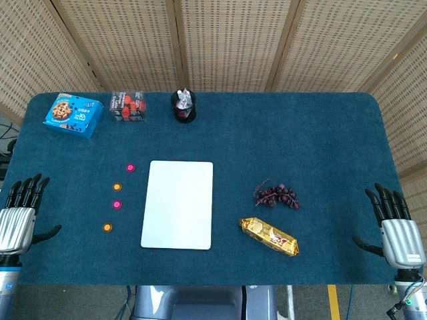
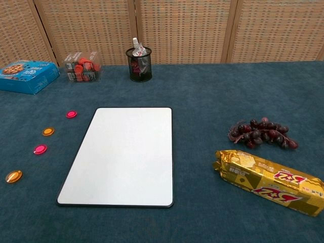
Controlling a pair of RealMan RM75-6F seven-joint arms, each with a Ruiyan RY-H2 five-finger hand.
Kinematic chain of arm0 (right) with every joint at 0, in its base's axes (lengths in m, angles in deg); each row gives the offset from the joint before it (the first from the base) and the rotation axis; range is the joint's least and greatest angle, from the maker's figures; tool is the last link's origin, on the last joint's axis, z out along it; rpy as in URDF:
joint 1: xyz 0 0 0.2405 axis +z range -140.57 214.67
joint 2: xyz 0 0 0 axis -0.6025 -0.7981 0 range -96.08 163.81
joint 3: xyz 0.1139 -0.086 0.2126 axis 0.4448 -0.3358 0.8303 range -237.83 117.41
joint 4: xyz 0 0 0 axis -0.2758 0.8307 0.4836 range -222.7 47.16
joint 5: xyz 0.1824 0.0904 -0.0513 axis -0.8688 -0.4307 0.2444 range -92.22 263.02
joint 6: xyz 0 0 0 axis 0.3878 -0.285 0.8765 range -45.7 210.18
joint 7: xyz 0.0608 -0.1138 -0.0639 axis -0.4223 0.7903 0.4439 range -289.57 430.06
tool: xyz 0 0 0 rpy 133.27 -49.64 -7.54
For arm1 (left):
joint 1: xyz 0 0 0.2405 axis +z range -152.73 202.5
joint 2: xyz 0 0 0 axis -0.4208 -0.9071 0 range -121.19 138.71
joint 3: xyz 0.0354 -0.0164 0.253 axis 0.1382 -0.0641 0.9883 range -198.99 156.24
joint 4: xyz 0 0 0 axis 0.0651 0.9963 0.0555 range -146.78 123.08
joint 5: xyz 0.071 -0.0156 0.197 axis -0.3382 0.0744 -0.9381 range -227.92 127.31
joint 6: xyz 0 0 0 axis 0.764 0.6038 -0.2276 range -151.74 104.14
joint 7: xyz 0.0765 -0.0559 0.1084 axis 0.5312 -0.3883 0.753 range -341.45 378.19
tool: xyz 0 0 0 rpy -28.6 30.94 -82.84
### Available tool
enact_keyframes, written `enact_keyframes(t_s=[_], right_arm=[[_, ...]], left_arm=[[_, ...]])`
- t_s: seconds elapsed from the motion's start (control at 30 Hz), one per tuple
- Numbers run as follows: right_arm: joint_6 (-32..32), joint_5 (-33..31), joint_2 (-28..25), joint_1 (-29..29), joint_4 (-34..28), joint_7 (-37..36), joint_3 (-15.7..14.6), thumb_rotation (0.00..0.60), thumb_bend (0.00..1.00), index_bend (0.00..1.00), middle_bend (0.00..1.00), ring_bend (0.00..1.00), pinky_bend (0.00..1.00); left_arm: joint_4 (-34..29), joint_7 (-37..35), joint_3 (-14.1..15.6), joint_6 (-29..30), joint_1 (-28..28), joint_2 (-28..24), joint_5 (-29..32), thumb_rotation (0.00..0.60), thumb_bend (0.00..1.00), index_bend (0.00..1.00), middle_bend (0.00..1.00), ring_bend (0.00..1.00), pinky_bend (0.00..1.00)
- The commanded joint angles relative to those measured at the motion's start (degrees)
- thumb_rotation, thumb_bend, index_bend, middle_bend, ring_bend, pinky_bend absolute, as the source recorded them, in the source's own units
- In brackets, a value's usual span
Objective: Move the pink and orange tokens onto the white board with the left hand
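A white board (image 1: 177,204) (image 2: 124,154) lies flat near the middle of the blue table. Left of it sits a column of small round tokens: pink (image 1: 131,167) (image 2: 71,114), orange (image 1: 117,187) (image 2: 48,131), pink (image 1: 117,205) (image 2: 40,149), orange (image 1: 107,227) (image 2: 13,176). My left hand (image 1: 20,212) hovers above the table's left edge, fingers spread, holding nothing, well left of the tokens. Over at the right edge my right hand (image 1: 395,224) is likewise empty with fingers apart. Neither hand shows in the chest view.
Along the far side stand a blue cookie box (image 1: 73,115), a clear box of red pieces (image 1: 128,106) and a black mesh cup (image 1: 183,107). Right of the board lie dark grapes (image 1: 276,196) and a gold snack pack (image 1: 269,236).
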Motion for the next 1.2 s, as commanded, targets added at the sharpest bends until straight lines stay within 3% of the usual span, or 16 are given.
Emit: enact_keyframes(t_s=[0.03,0.23,0.4,0.5,0.57,0.77,1.2], right_arm=[[0.42,0.20,0.31,-0.14,0.25,0.21,0.10,0.600,0.00,0.00,0.00,0.00,0.00],[0.25,0.22,0.26,-0.20,0.22,-0.59,-0.03,0.600,0.00,0.00,0.00,0.00,0.00],[-0.41,-0.25,0.06,-0.11,-0.08,-0.99,-0.04,0.600,0.00,0.00,0.00,0.00,0.00],[-0.73,-0.47,-0.08,-0.07,-0.24,-1.25,-0.05,0.600,0.00,0.00,0.00,0.00,0.00],[-1.08,-0.70,-0.19,-0.01,-0.38,-1.36,-0.06,0.600,0.00,0.00,0.00,0.00,0.00],[-1.89,-1.37,-0.54,0.09,-0.81,-1.78,-0.04,0.600,0.00,0.00,0.00,0.00,0.00],[-2.69,-1.90,-0.91,0.20,-1.28,-2.06,-0.06,0.600,0.00,0.00,0.00,0.00,0.00]], left_arm=[[-0.07,-0.41,-0.20,-0.17,0.34,-0.32,-0.51,0.600,0.00,0.00,0.00,0.00,0.00],[0.07,-2.24,-0.64,-2.20,0.22,-0.91,-1.96,0.600,0.00,0.00,0.00,0.00,0.00],[1.82,-4.98,-2.10,-10.61,-4.21,-0.45,-2.02,0.600,0.06,0.00,0.00,0.00,0.00],[4.39,-4.55,-3.29,-18.08,-8.39,0.97,-0.88,0.600,0.11,0.12,0.00,0.00,0.00],[7.02,-3.48,-4.26,-22.46,-10.66,2.95,1.03,0.600,0.15,0.27,0.00,0.00,0.00],[13.66,-2.36,-5.66,-31.38,-15.07,8.29,4.79,0.600,0.22,0.36,0.00,0.00,0.00],[17.89,2.03,-6.22,-35.60,-17.87,13.64,7.46,0.600,0.24,0.40,0.00,0.00,0.00]])
